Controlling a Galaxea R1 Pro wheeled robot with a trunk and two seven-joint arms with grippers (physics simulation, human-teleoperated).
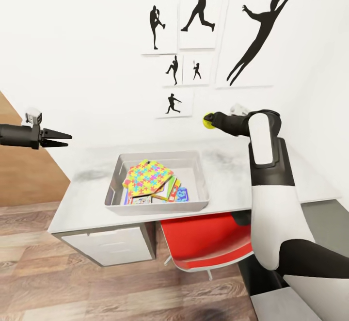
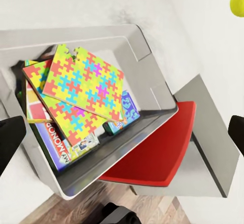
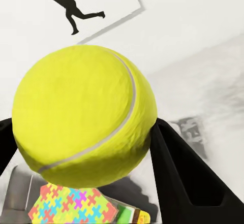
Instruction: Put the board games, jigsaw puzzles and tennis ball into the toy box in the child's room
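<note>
The right claw gripped the tennis ball high beside the toy box; it probably needed carrying over the puzzles before release. The left claw hung open.

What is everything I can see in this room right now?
toy box: one, light grey, on the table
jigsaw puzzles: two, multicolour, stacked on top inside the toy box
board games: colourful boxes under the puzzles, count unclear
tennis ball: one, yellow-green, in the air above the table
table: one, pale grey-white, against the wall
chair: one, red, tucked under the table
silhouette pictures: several, black on white, on the wall
left gripper: black, open, beyond the table's left end
right gripper: black, holding the tennis ball
</note>
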